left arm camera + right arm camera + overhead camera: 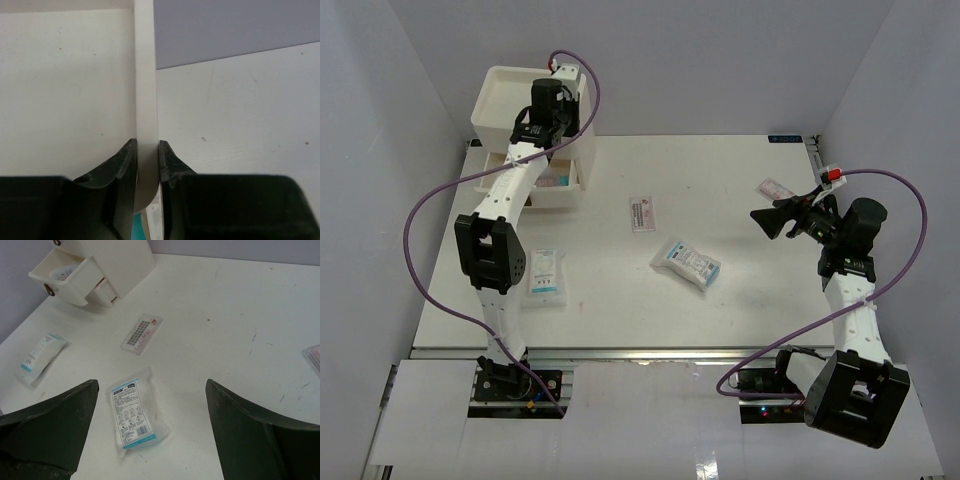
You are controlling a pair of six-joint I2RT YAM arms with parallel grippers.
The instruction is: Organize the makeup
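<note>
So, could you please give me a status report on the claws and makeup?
Left claw shut on drawer box rim. Right claw open, empty. Two sachets, two packets loose on table. Nothing in the way.

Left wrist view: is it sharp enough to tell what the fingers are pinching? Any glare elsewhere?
Left wrist: sharp; left gripper shut on the drawer box wall, its fingers nearly black. Right wrist: sachet pack print too small to read, no glare. Top external: even light, soft shadows.

Print on the white-blue sachet pack (131, 412) too small to read, pink-white packet (142, 333) markings illegible
</note>
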